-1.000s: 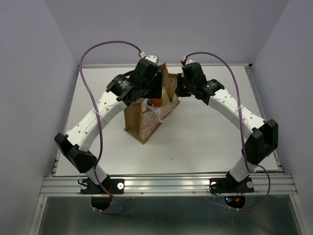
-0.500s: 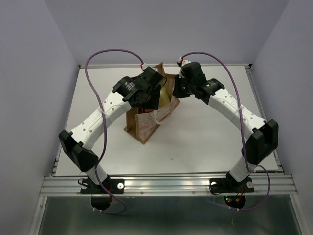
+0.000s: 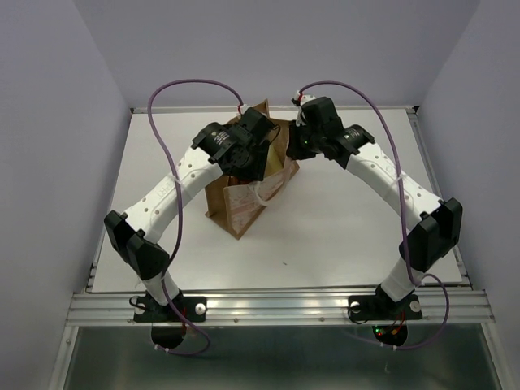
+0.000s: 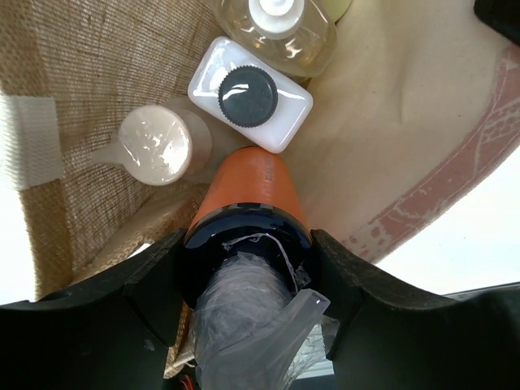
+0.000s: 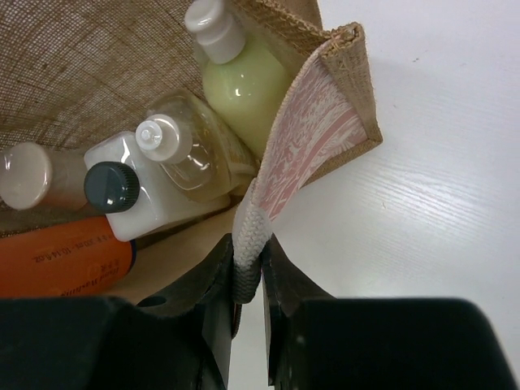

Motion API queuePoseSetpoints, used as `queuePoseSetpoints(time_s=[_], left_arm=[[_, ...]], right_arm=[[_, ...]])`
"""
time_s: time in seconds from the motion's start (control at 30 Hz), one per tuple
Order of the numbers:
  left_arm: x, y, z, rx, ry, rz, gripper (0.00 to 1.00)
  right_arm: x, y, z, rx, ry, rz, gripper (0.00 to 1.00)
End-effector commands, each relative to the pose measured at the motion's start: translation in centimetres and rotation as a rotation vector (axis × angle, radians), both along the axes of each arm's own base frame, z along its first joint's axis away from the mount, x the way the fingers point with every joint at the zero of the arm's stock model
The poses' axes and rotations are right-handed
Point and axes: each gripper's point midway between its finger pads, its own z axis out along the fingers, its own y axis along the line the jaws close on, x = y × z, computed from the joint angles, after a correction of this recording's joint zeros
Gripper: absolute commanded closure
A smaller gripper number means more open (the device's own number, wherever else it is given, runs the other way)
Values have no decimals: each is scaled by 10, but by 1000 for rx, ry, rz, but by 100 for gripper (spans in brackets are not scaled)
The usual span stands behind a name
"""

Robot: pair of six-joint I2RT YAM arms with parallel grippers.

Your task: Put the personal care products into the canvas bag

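Arms reach in from both sides and meet over the canvas bag (image 3: pixel 240 207), which stands upright on the table. The left gripper (image 3: pixel 246 162) sits in the bag's mouth and the right gripper (image 3: pixel 297 151) at the bag's right rim. From the left wrist, the gripper is clamped round the dark-capped end of the orange bottle (image 4: pixel 248 191). The bottle's long axis runs straight away from the gripper, down into the bag. Its base sits against or just beside the white square bottle (image 4: pixel 248 93), with the amber bottle (image 4: pixel 284 28) beyond and the brown-tan bottle (image 4: pixel 154 146) alongside, all inside the bag. From the right wrist, the gripper pinches the cream strap handle (image 5: pixel 247 236), holding the bag's mouth open. The pale yellow-green bottle (image 5: pixel 236 93) stands in the bag's corner. Releasing the orange bottle and then the strap handle looks like all that is left.
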Motion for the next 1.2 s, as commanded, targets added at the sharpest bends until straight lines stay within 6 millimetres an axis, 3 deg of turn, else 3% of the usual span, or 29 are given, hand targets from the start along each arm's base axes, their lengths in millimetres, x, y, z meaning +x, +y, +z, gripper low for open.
queuePoseSetpoints(time_s=[0.0, 0.17, 0.4, 0.5, 0.53, 0.63, 0.77, 0.97, 1.17], left_arm=[[13, 11, 42, -13, -119, 16, 100], [8, 5, 41, -36, -95, -17, 100], [-8, 18, 37, -59, -69, -2, 100], [-18, 31, 8, -1, -4, 9, 100], [-22, 34, -11, 35, 45, 7, 100], [-29, 35, -33, 63, 112, -1, 100], [-27, 36, -36, 72, 115, 8, 100], [-13, 35, -64, 168, 157, 31, 100], [-7, 37, -74, 190, 181, 42, 100]], right_arm=[[17, 5, 49, 59, -141, -15, 99], [19, 3, 42, 42, -130, -26, 99], [22, -1, 42, 23, -136, -46, 99], [20, 0, 41, 25, -131, -36, 99], [20, 0, 41, 26, -131, -35, 99], [19, 2, 38, 29, -122, -27, 99], [18, 3, 36, 28, -117, -21, 99], [17, 4, 36, 29, -116, -10, 99], [18, 0, 52, 38, -152, -28, 99]])
